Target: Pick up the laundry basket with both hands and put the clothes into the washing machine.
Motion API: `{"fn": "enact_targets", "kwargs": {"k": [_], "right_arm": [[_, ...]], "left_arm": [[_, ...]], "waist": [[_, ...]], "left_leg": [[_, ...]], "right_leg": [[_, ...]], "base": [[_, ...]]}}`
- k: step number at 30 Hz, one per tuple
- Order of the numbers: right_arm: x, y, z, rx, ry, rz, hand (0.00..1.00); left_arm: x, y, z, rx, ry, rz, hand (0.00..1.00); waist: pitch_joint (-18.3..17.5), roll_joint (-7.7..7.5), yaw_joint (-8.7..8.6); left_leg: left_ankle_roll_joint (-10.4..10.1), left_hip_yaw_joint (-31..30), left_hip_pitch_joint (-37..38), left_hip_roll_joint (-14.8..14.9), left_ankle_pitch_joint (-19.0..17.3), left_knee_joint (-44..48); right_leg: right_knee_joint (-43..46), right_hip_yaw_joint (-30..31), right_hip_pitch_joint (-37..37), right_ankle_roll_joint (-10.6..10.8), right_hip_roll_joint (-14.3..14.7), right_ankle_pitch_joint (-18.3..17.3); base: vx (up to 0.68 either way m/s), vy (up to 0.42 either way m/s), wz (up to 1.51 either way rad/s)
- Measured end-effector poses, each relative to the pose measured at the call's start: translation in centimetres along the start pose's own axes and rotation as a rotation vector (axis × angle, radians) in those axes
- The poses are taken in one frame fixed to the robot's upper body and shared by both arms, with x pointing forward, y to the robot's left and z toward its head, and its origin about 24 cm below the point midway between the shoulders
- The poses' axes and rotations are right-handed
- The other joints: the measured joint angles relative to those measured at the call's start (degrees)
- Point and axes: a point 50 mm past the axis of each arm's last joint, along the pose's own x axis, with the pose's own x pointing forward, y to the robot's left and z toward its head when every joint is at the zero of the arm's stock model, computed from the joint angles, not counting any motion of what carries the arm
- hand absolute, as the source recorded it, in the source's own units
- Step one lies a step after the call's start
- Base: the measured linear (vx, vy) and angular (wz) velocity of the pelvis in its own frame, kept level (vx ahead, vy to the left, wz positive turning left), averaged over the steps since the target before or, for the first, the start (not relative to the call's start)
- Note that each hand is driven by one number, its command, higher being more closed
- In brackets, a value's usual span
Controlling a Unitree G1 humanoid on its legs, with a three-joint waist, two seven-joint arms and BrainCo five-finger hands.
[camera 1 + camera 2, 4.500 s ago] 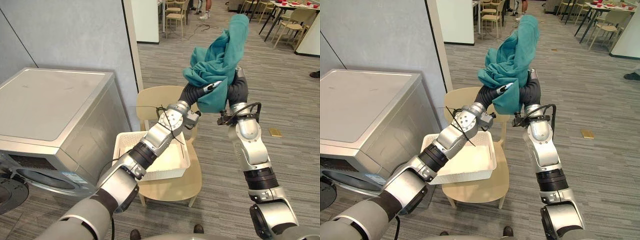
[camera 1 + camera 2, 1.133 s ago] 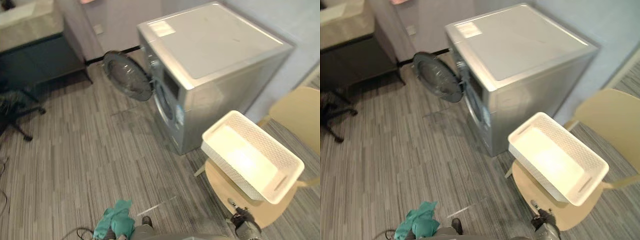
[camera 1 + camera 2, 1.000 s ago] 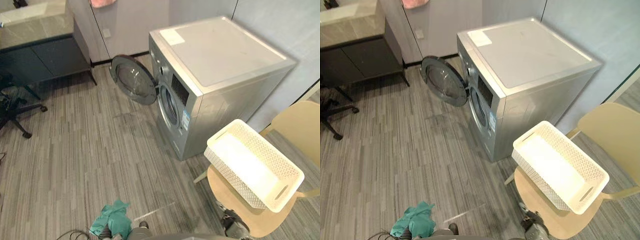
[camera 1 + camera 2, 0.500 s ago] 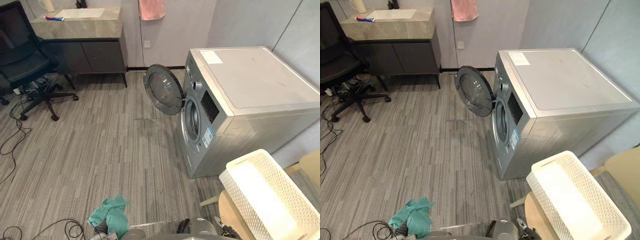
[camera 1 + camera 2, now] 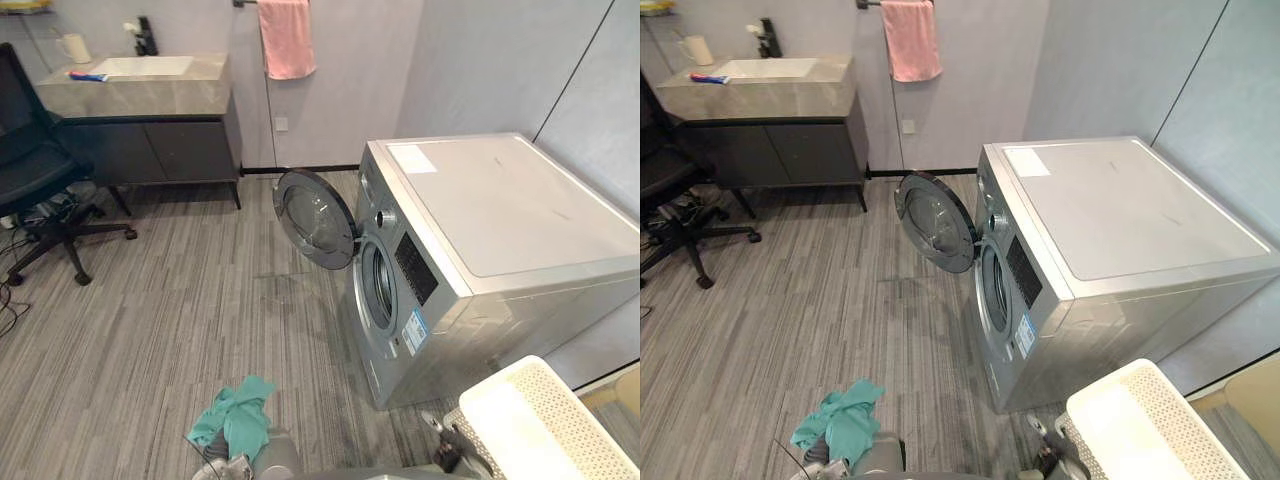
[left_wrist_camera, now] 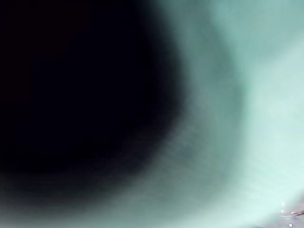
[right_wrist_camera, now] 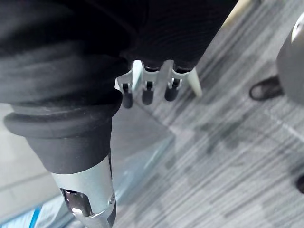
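Washing machine [image 5: 480, 250], door [image 5: 315, 220] open, top label [image 5: 412, 158] (print illegible), teal clothes [image 5: 235, 420]

laundry basket [image 5: 545, 425] before washing machine [image 5: 480, 225], cloth [image 5: 238, 418] to their left, counter [image 5: 140, 95] behind

One washing machine [image 5: 480, 230], one basket [image 5: 575, 405], one teal cloth [image 5: 235, 420]

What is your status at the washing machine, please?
Left hand under teal cloth, grip unseen. Right hand open, empty. Washing machine door open; basket empty.
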Motion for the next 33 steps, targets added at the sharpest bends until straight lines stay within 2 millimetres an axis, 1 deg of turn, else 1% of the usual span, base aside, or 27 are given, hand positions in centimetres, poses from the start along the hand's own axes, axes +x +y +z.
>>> {"fn": "enact_targets", "kwargs": {"k": [1,2,3,4,5,6,7,8,10,12,14,15,17,18,19,20,21,22,23,25,26,27,28,29,30,32,33], "right_arm": [[0.0,0.1,0.1,0.005,-0.005,0.003,0.0],[0.0,0.2,-0.1,0.01,-0.004,0.006,0.0],[-0.1,-0.2,-0.2,0.003,-0.005,-0.003,0.0],[-0.2,-0.7,-1.0,-0.006,0.027,-0.02,0.0],[-0.2,-1.0,-1.8,-0.009,0.062,-0.028,0.0],[-0.4,-1.1,-3.0,-0.019,0.114,-0.037,0.0],[-0.6,-1.5,-3.4,-0.026,0.127,-0.048,0.0],[-0.6,-2.2,-3.6,-0.008,0.131,-0.07,0.0],[-0.9,-3.6,-4.1,0.043,0.148,-0.118,0.0],[-1.0,-4.6,-4.2,0.063,0.156,-0.142,0.0],[-1.1,-5.2,-4.3,0.083,0.155,-0.155,0.0],[-1.3,-5.8,-4.6,0.082,0.162,-0.169,0.0],[-1.4,-6.1,-4.5,0.099,0.153,-0.177,0.0],[-1.3,-5.9,-4.0,0.101,0.132,-0.171,0.0],[-1.2,-5.6,-3.8,0.11,0.122,-0.165,0.0],[-1.3,-5.6,-4.1,0.127,0.13,-0.172,0.0],[-1.3,-5.5,-4.3,0.128,0.138,-0.172,0.0],[-1.3,-5.6,-4.2,0.152,0.129,-0.175,0.0],[-1.3,-5.8,-3.8,0.153,0.113,-0.181,0.0],[-1.2,-6.1,-2.9,0.136,0.084,-0.185,0.0],[-1.2,-6.2,-2.7,0.132,0.075,-0.186,0.0],[-1.2,-6.2,-2.7,0.124,0.077,-0.189,0.0],[-1.3,-6.3,-2.8,0.119,0.075,-0.19,0.0],[-1.3,-6.4,-2.8,0.109,0.073,-0.19,0.0],[-1.4,-6.7,-2.8,0.08,0.083,-0.196,0.0],[-1.4,-6.9,-2.8,0.039,0.09,-0.202,0.0],[-1.4,-6.8,-2.9,0.021,0.097,-0.199,0.0]], "left_arm": [[0.0,0.2,-0.1,-0.003,0.006,0.009,1.0],[0.0,0.5,-0.4,-0.027,0.02,0.024,1.0],[-0.3,1.2,-1.4,-0.056,0.054,0.055,1.0],[-0.5,1.6,-2.6,-0.067,0.11,0.075,1.0],[-0.6,2.1,-3.1,-0.06,0.136,0.09,1.0],[-0.3,2.6,-2.6,-0.046,0.139,0.105,1.0],[-0.4,2.9,-2.7,-0.042,0.141,0.113,1.0],[-0.4,3.0,-2.8,-0.037,0.151,0.116,1.0],[-0.4,3.2,-2.9,-0.012,0.156,0.115,1.0],[-0.3,3.2,-2.7,0.017,0.151,0.107,1.0],[-0.1,3.3,-2.2,0.054,0.139,0.092,1.0],[-0.2,3.4,-2.3,0.077,0.144,0.089,1.0],[-0.1,3.5,-2.1,0.089,0.137,0.091,1.0],[0.1,3.3,-1.6,0.089,0.125,0.087,1.0],[0.3,2.9,-1.1,0.089,0.112,0.077,1.0],[0.5,2.2,-0.7,0.091,0.099,0.059,1.0],[0.6,1.8,-0.6,0.088,0.095,0.051,1.0],[0.7,0.6,-0.3,0.07,0.088,0.025,1.0],[0.8,-0.4,0.0,0.058,0.077,0.0,1.0],[0.4,-2.4,-0.3,0.043,0.065,-0.051,1.0],[0.4,-2.9,-0.4,0.04,0.066,-0.072,1.0],[0.3,-3.1,0.0,0.028,0.047,-0.081,1.0],[0.3,-3.2,0.1,0.022,0.039,-0.084,1.0],[0.2,-3.2,0.2,0.012,0.026,-0.081,1.0],[0.0,-3.2,0.2,0.004,0.017,-0.084,1.0],[0.0,-3.3,0.1,0.012,0.013,-0.09,1.0],[0.0,-2.9,0.2,0.016,0.013,-0.082,1.0]], "waist": [[0.0,0.11,0.23],[-0.2,0.47,0.52],[-0.6,1.24,0.69],[-0.9,1.89,0.42],[-0.8,1.16,0.25],[-1.2,-3.0,-0.56],[-0.9,-2.82,-0.82],[-1.2,-3.28,-0.78],[-1.3,-3.77,-1.15],[-1.2,-3.63,-1.4],[-1.0,-3.66,-2.54],[-0.8,-3.44,-2.73],[-0.8,-3.2,-2.65],[-0.6,-3.04,-2.69],[-0.5,-3.03,-2.61],[-0.5,-3.64,-2.35],[-0.7,-4.39,-2.34],[-0.3,-3.89,-3.32],[-0.1,-2.3,-3.59],[-0.8,-0.09,-3.52],[-1.4,1.25,-3.73],[-1.3,1.54,-4.01],[-1.3,1.9,-3.97],[-1.5,2.32,-3.75],[-1.8,2.72,-2.92],[-2.3,2.69,-2.24],[-2.1,2.49,-2.34]], "left_leg": [[-0.2,-0.7,0.0,0.0,0.2,-6.3],[-0.3,-2.2,1.1,-0.1,1.2,-17.6],[0.2,-5.4,2.1,0.0,2.9,-30.0],[-4.5,-6.6,2.1,-1.5,11.1,-29.7],[-5.7,-6.7,2.1,-3.0,12.2,-28.3],[-4.6,-5.8,1.7,-5.5,9.5,-25.6],[-4.4,-5.4,1.7,-6.4,8.8,-24.9],[-2.8,-4.9,2.6,-7.6,7.7,-24.0],[-0.2,-3.3,7.2,-9.7,5.8,-24.9],[1.3,-1.9,10.3,-10.9,4.9,-26.4],[2.6,0.2,14.0,-11.5,4.1,-29.3],[2.4,2.1,16.8,-11.5,3.7,-31.4],[2.2,5.8,19.6,-10.0,3.5,-34.2],[1.8,8.3,20.2,-8.3,3.2,-35.2],[1.6,10.4,20.7,-7.1,3.1,-36.0],[1.5,13.1,21.7,-6.8,3.1,-37.8],[1.5,14.4,22.6,-7.3,3.1,-38.6],[1.0,15.2,24.8,-6.6,2.9,-39.7],[0.6,16.0,26.5,-5.8,2.9,-40.3],[-1.8,17.1,27.3,-2.9,1.4,-37.8],[-3.7,16.6,25.2,0.0,-0.2,-29.2],[-3.5,14.2,21.5,3.4,0.1,-16.5],[-2.7,12.5,19.5,4.9,1.6,-10.4],[-1.6,9.7,17.0,6.4,5.1,-2.4],[-1.7,6.2,14.1,7.0,11.8,5.3],[-1.3,3.6,9.7,6.5,11.8,14.8],[-1.0,4.3,8.2,5.6,9.3,16.1]], "right_leg": [[-0.4,1.0,0.4,0.2,-0.8,0.0],[-1.3,2.2,1.0,0.7,-1.7,0.0],[-2.5,3.6,2.1,3.2,-2.4,-1.6],[-2.3,5.2,3.3,5.3,-3.8,-3.0],[-2.1,6.4,3.9,5.2,-5.0,-3.0],[0.1,9.7,3.4,3.3,-7.7,-1.1],[2.0,10.8,2.6,3.6,-8.2,0.6],[6.8,12.8,1.0,5.2,-9.0,4.0],[19.3,15.8,-3.2,6.1,-11.3,11.2],[29.6,16.4,-7.9,4.6,-12.4,14.3],[38.4,13.1,-16.3,3.3,-12.2,13.1],[41.1,9.7,-19.4,1.2,-12.4,12.7],[41.3,5.5,-23.1,1.1,-12.5,8.1],[38.2,0.4,-25.6,2.2,-11.8,3.2],[33.2,-5.0,-26.4,3.1,-11.2,1.4],[23.1,-13.3,-25.3,3.4,-11.6,1.9],[17.2,-17.0,-24.3,3.3,-12.0,2.9],[15.2,-19.0,-22.1,-0.6,-10.9,4.3],[13.8,-18.8,-21.3,-0.6,-9.2,4.1],[12.2,-16.5,-20.1,-1.6,-5.5,3.1],[11.4,-16.0,-18.6,-2.1,-3.4,2.0],[9.9,-15.6,-15.9,-2.2,-1.2,1.5],[9.2,-15.0,-14.2,-2.2,0.0,1.3],[9.0,-13.9,-12.6,-2.9,1.4,0.8],[8.9,-11.5,-11.1,-3.4,2.7,0.1],[8.0,-7.2,-10.2,-3.7,3.5,0.0],[6.4,-4.3,-8.9,-3.8,3.5,1.2]], "base": [[0.28,0.259,-0.58],[0.35,0.385,-0.71],[0.45,0.544,-0.68],[0.46,0.55,-0.47],[0.48,0.503,-0.04],[0.31,0.287,0.18],[0.38,0.381,0.24],[0.37,0.392,0.12],[0.38,0.347,0.07],[0.22,0.195,-0.08],[0.16,0.159,-0.46],[0.15,0.106,-0.9],[0.14,0.027,-1.12],[0.1,-0.081,-1.13],[0.13,-0.146,-1.3],[0.09,-0.107,-1.0],[0.16,-0.167,-0.77],[0.23,-0.148,-0.37],[0.34,-0.17,-0.44],[0.33,-0.128,-0.57],[0.31,-0.161,-0.51],[0.28,-0.152,-0.44],[0.26,-0.116,-0.48],[0.3,-0.052,-0.75],[0.4,0.003,-1.17],[0.37,0.085,-1.26],[0.39,0.164,-1.16]]}}
